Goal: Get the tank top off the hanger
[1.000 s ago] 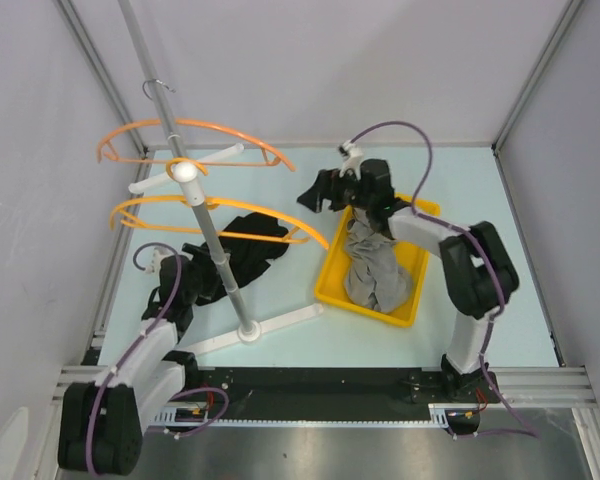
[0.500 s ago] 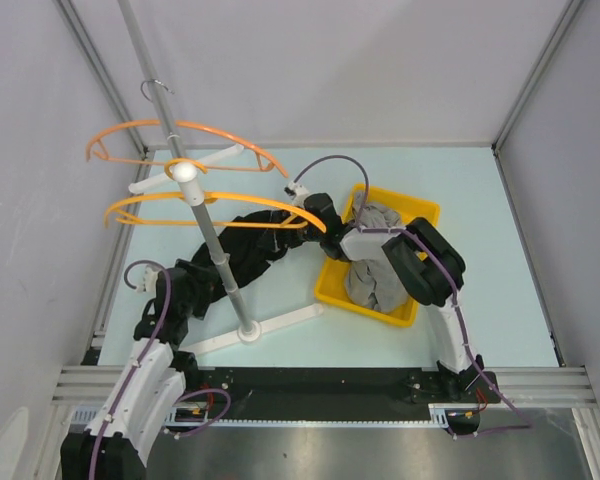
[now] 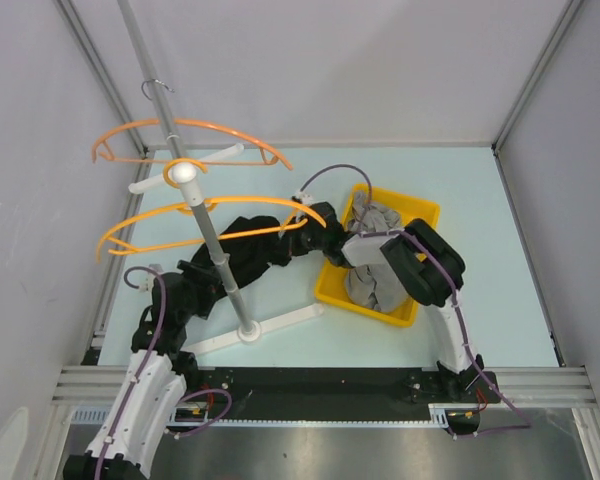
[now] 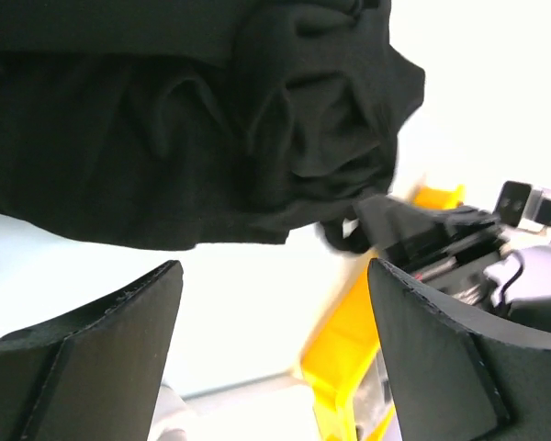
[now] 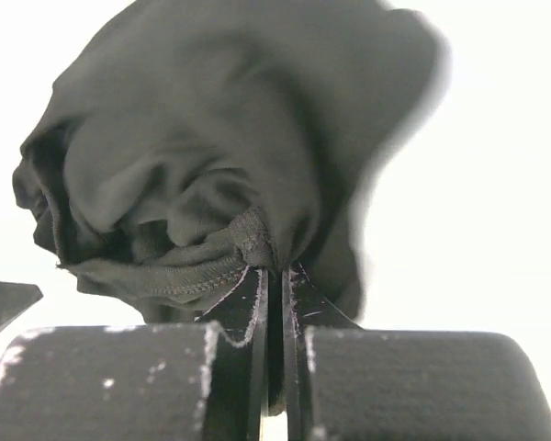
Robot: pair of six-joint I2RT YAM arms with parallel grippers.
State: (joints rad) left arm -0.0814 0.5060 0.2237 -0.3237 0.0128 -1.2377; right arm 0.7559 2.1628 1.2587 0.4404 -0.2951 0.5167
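Tank top (image 5: 211, 165) hem within right claw (image 5: 274, 276)

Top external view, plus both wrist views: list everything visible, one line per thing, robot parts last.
hangers: two, orange, on the stand, one above the other
stand: one, grey pole with white base, left of centre
tank top: one, black, lying on the table
bin: one, yellow, right of centre
clothing: grey heap, count unclear, in the bin
table: one, pale green
left claw: open, near the tank top, gripping nothing
right claw: shut on the tank top's hem
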